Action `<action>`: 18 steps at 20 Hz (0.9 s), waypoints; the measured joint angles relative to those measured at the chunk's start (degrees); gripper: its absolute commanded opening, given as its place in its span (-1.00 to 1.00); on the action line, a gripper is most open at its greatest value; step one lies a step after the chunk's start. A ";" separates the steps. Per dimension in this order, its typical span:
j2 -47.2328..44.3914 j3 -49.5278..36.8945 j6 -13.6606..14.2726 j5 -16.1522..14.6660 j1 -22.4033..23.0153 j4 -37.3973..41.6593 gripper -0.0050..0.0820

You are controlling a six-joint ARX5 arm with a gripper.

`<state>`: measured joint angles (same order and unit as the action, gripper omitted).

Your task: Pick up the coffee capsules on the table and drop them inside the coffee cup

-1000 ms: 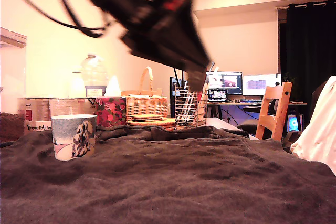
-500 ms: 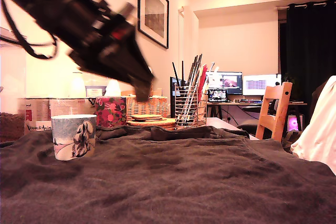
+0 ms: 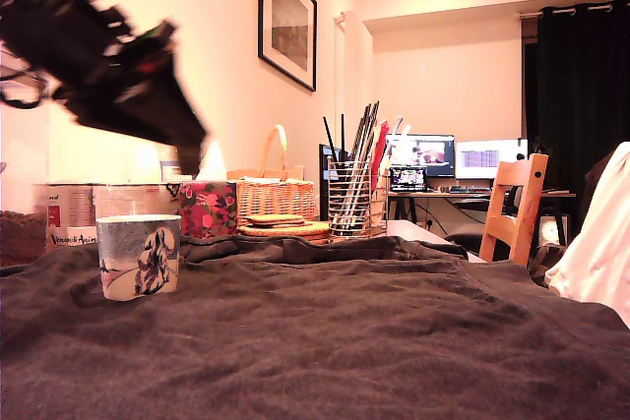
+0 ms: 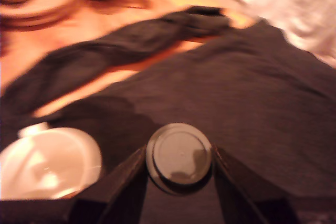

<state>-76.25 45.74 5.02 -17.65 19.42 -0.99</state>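
Swung further toward the exterior view's left since a second ago: the arm was blurred across the upper middle above the wire utensil holder (image 3: 352,199), now it sits at the upper left, tilted downward to the right, gripper (image 3: 187,140) tip hanging above and slightly right of the coffee cup (image 3: 139,256), not touching it. Motion blur on the arm; jaw state unreadable from this side. Cup stands upright on the dark cloth of the table (image 3: 374,341) at the exterior view's left, unmoved. Behind it a red floral container (image 3: 207,209), a wicker basket (image 3: 276,194), the wire holder with tall utensils; wooden chair (image 3: 520,206) and lit monitors far right. Wrist view: blurred too. The two dark jaws pinch a dark grey coffee capsule (image 4: 179,157) between them, round flat lid facing the camera, one jaw on each side of it. Cup's pale open mouth (image 4: 50,162) shows just beside the capsule, below it on the cloth; capsule is not over the opening. Orange capsule not visible in either view.
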 measured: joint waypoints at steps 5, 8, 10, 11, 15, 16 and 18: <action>0.00 0.00 -0.11 -1.38 -6.51 0.22 -0.31; 0.00 0.00 -0.17 -1.75 -9.20 0.22 -0.31; 0.00 0.00 -0.17 -1.90 -10.69 0.20 -0.31; 0.00 0.00 -0.20 -1.92 -11.30 0.20 -0.31; 0.00 0.00 -0.20 -1.92 -12.13 0.22 -0.31; 0.00 0.00 -0.20 -1.92 -12.13 0.22 -0.31; 0.00 0.00 -0.20 -1.88 -12.13 0.52 -0.31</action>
<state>-76.25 45.74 4.82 -19.53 7.29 -0.47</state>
